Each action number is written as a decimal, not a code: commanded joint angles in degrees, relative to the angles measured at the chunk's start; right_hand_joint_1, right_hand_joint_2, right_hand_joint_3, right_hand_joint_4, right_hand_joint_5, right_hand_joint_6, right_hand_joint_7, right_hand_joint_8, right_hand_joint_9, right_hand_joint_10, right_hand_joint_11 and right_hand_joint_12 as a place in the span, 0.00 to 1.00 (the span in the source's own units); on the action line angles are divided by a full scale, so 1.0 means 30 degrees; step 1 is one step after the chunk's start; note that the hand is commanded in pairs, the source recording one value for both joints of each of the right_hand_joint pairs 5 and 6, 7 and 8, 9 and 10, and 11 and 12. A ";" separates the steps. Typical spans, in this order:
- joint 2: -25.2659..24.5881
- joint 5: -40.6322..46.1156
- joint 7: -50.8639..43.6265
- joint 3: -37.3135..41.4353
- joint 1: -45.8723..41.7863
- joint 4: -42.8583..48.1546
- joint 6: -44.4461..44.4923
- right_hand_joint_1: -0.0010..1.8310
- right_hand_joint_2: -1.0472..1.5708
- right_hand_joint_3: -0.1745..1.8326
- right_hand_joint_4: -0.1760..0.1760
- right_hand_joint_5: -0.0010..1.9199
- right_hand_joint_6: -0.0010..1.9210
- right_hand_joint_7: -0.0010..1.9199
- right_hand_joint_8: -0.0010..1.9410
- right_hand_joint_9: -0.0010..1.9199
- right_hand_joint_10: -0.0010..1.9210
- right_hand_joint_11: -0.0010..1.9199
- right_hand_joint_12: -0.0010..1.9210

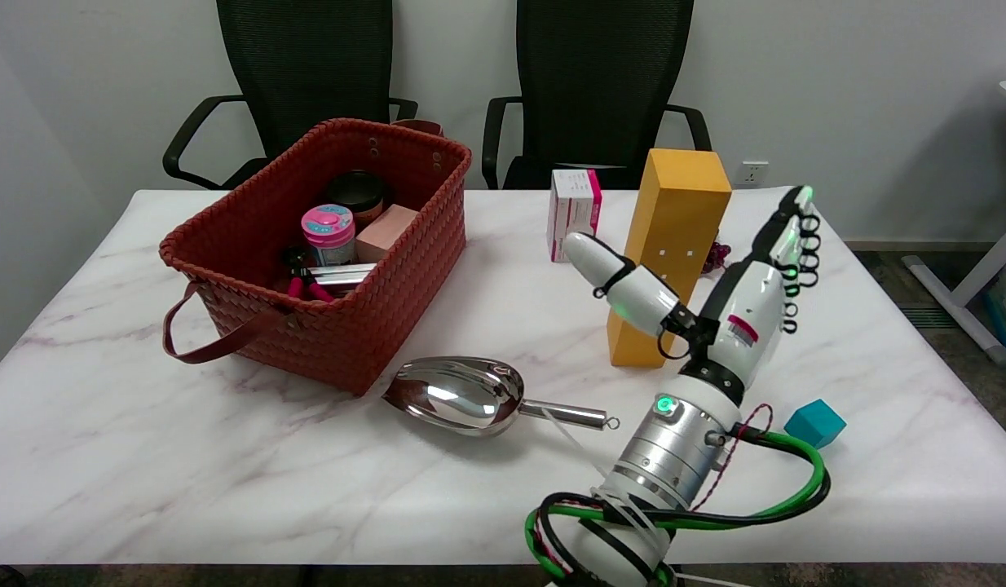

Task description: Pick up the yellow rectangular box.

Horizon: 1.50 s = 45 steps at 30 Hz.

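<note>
We are opening wide beside the box, not yet gripping it.

Our fingers [796, 236] are spreading wide, thumb across the front face of the box [674, 244], the others up at its 3 o'clock side; our hand [735, 306] is holding nothing. The box is standing upright at the table's [144, 473] 1 o'clock, a pink carton [574, 210] at its 10, the scoop [470, 395] at its 7, a teal cube [814, 422] at its 5. We judge this the approach step; next we need to close around both sides, then lift.

White right hand [715, 285], silver wrist, green-black cables, green lights
</note>
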 commanded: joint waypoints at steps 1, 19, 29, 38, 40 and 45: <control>0.0601 0.4076 0.2513 0.1145 0.0523 -0.1027 0.1017 0.46 0.49 0.00 0.50 0.00 0.00 0.00 0.00 0.00 0.00 0.00 0.00; 0.2732 0.7078 1.0115 0.0826 0.1122 -0.1821 -0.0184 0.61 0.56 0.14 0.50 0.00 0.00 0.00 0.00 0.00 0.00 0.00 0.00; 0.2940 0.7771 1.0780 0.0666 0.1156 -0.1583 -0.0856 0.57 0.52 0.15 0.50 0.00 0.00 0.00 0.00 0.00 0.00 0.00 0.00; 0.2940 0.8410 1.1228 0.0803 0.1265 -0.1876 -0.2243 0.55 0.51 0.12 0.50 0.00 0.00 0.00 0.00 0.00 0.00 0.00 0.00; 0.2969 0.8543 1.1229 0.0907 0.1320 -0.1877 -0.2559 0.55 0.52 0.12 0.50 0.00 0.00 0.00 0.00 0.00 0.00 0.00 0.00; 0.3102 0.9207 1.1069 0.1012 0.1823 -0.2277 -0.3031 0.54 0.52 0.12 0.50 0.00 0.00 0.00 0.00 0.00 0.00 0.00 0.00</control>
